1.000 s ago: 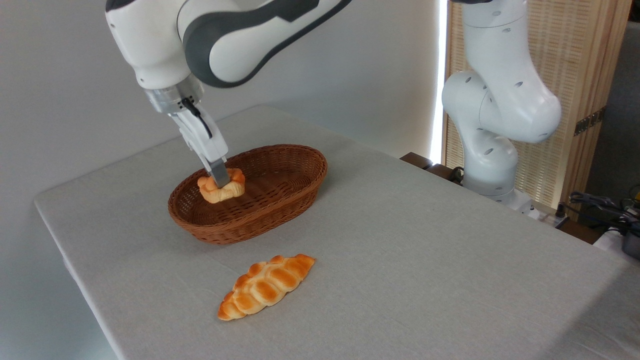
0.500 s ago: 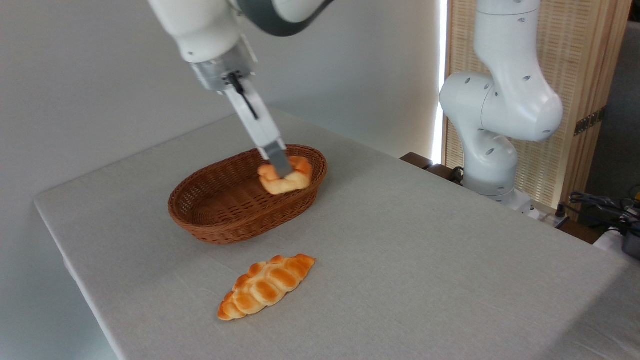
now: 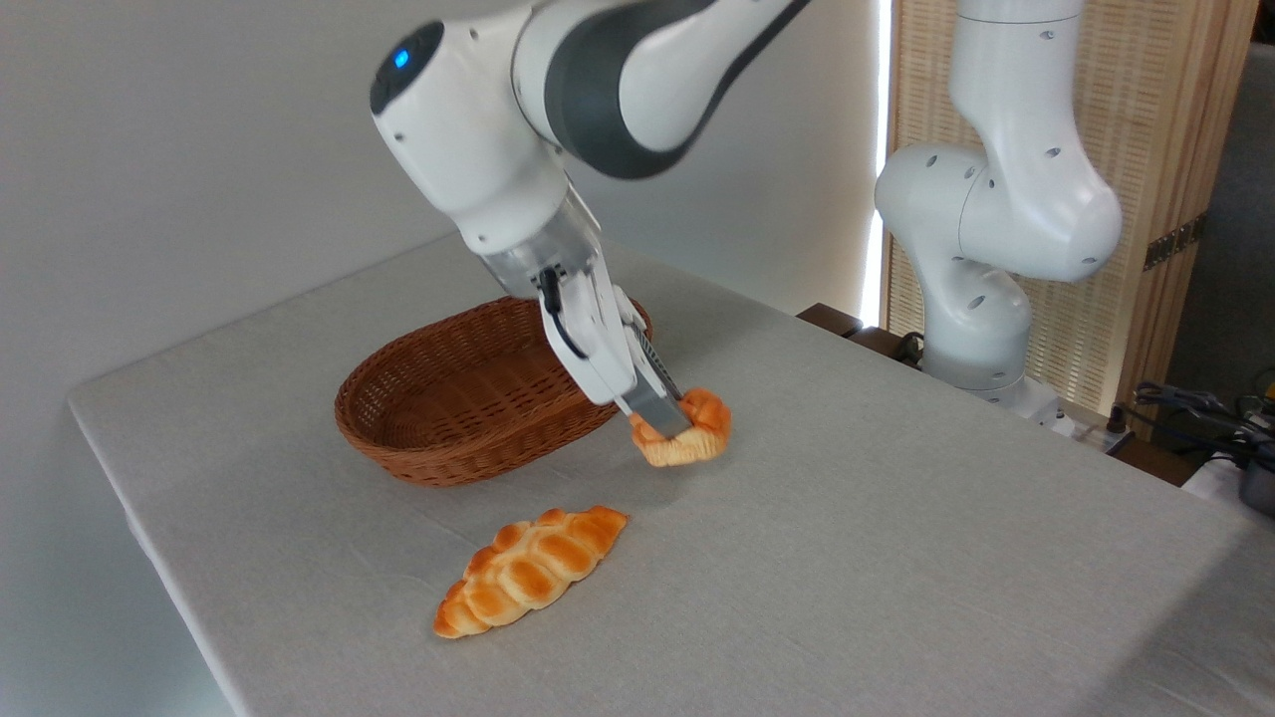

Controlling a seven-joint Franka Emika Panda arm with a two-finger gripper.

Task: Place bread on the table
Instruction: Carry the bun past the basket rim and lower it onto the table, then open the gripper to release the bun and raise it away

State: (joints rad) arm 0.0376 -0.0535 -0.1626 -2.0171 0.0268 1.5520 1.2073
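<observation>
White-and-grey arm's two-finger gripper [image 3: 669, 418] is clamped on the small round golden-orange bun with a lumpy knotted top [image 3: 687, 434]. Near finger [image 3: 652, 406] sits flat against the bun's front-left side; the far finger is mostly hidden behind it, only a thin dark edge shows. Bun's upper left is covered by the finger, so the full knot shape is hard to make out.

Bun is outside the oval brown wicker basket [image 3: 448, 398], just to the right of the basket's right end, over the large light grey cloth-covered counter [image 3: 896, 518]. Cannot tell whether the bun's underside touches the cloth or hangs just above it; no clear gap or shadow visible.

Basket's right rim is partly blocked by the gripper body and wrist. Visible basket interior holds nothing.

Long braided golden loaf with pointed ends [image 3: 530, 570] lies flat on the counter in front of the basket, apart from both basket and bun, fully visible.

Arm's upper links are cut off at the top edge. Arm base column [image 3: 986, 239] stands at the counter's far right; its foot is hidden behind the counter edge. Dark cables and gear [image 3: 1210, 413] at far right are cropped and indistinct. Counter's near and right edges run out of view.
</observation>
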